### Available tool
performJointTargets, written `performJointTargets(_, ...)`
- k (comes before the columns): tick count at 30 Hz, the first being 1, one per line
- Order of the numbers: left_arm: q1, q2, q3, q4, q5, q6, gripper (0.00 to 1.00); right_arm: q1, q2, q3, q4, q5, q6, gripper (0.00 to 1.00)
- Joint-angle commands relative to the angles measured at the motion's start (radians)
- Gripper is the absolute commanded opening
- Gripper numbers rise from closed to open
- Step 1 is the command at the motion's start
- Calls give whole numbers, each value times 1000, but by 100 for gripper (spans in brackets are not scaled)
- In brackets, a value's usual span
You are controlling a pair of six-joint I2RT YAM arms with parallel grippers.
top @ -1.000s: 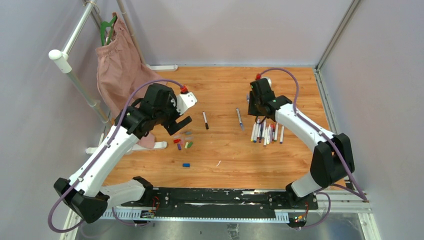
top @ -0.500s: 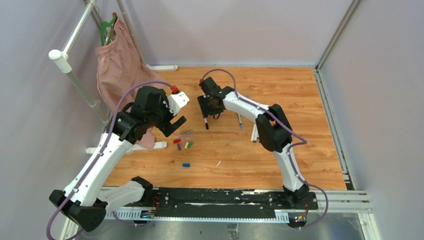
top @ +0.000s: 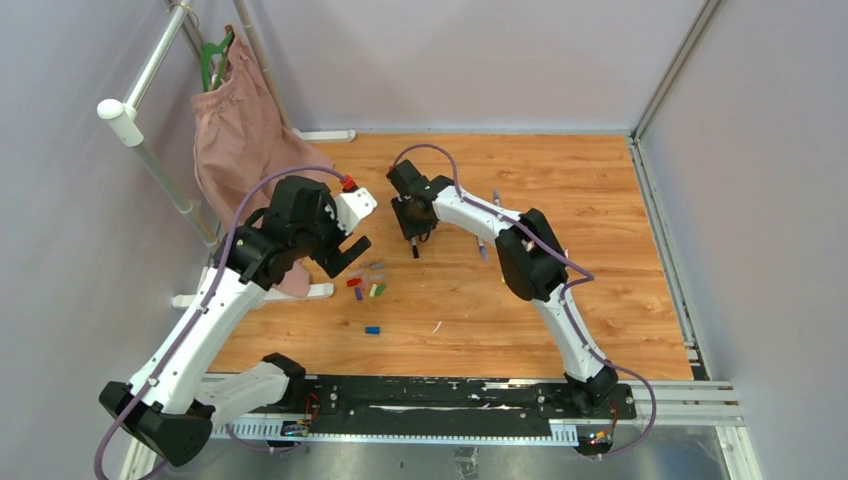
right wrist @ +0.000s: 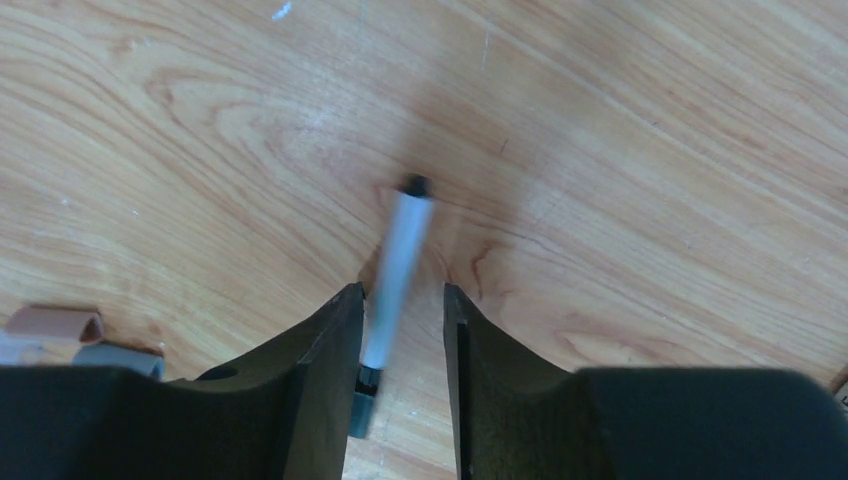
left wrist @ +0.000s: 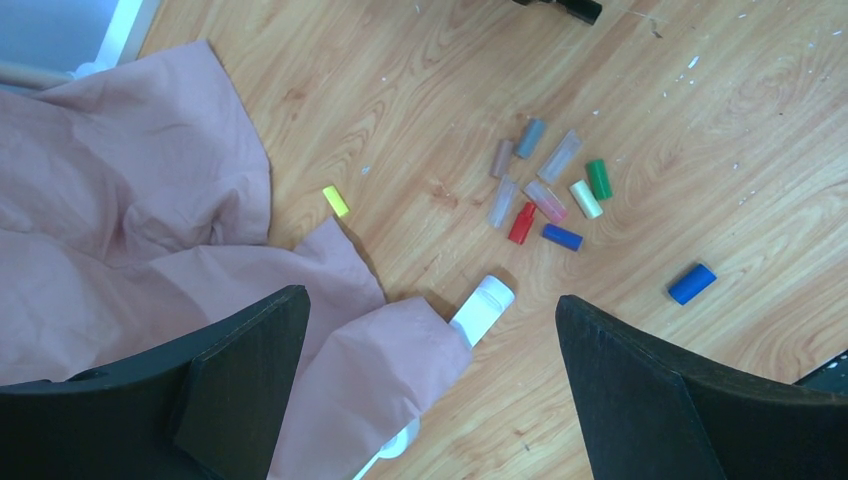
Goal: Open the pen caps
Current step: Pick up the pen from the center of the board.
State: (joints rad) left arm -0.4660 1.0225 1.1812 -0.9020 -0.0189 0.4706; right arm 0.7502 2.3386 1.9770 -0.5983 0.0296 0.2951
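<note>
Since the right arm swung across from the right side: right tool (right wrist: 400, 295) now straddles the lone pen (right wrist: 398, 250) lying mid-surface (top: 560, 180), jaws a narrow slot, not yet pinching it.
Left tool (left wrist: 430, 330): spread wide, empty, above the loose pen caps (left wrist: 545, 190).
Pen's own cap: blurred; cannot tell which end.
Meaning: next pen lined up for uncapping, I judge.

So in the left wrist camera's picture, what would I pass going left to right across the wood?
pink cloth → yellow cap → white tube end → green cap → lone blue cap
</note>
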Motion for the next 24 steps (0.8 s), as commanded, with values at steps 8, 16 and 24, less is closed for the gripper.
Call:
performJointTargets(8, 10, -14, 7, -5, 33, -37, 100, 26, 98, 92, -90, 60, -4, 20)
performJointTargets(16, 13, -3, -11, 0, 75, -69, 100, -6, -6, 84, -78, -12, 108, 0)
performJointTargets(24, 22, 19, -2, 56, 166, -140, 100, -4, -438, -320, 305, -86, 312, 0)
